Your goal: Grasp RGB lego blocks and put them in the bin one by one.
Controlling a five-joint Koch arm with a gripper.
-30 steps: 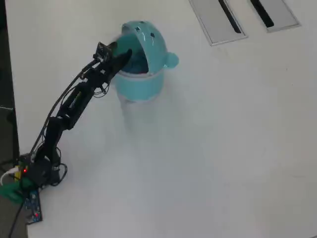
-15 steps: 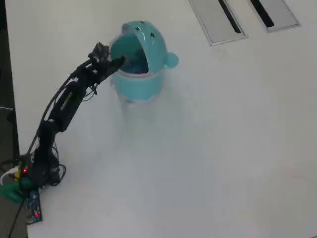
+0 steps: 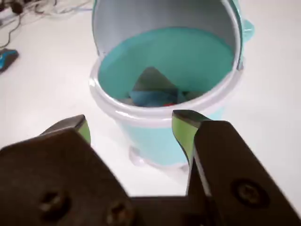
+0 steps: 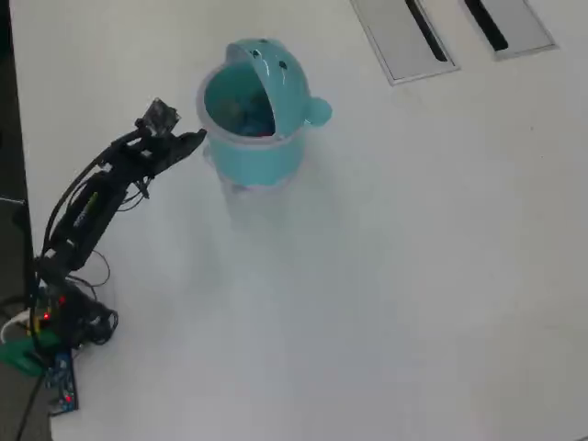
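Observation:
The teal bin (image 4: 253,156) stands on the white table with its domed lid (image 4: 285,78) flipped up; in the wrist view the bin (image 3: 160,136) fills the centre. Inside it lie a blue block (image 3: 150,97) and a sliver of a red block (image 3: 169,103); a yellow-green block does not show. My gripper (image 3: 130,123) is open with nothing between its green-padded fingertips (image 3: 181,129), held just short of the bin's near wall. From overhead the gripper (image 4: 195,142) sits left of the bin, apart from it.
Two flat grey slotted panels (image 4: 404,37) lie at the table's far edge. The arm's base and wiring (image 4: 55,322) sit at the left edge, by the dark table border. Cables (image 3: 42,7) show at the wrist view's top left.
The gripper has pulled back leftward out of the bin's mouth and now stands clear of the rim. The arm has folded back toward its base.

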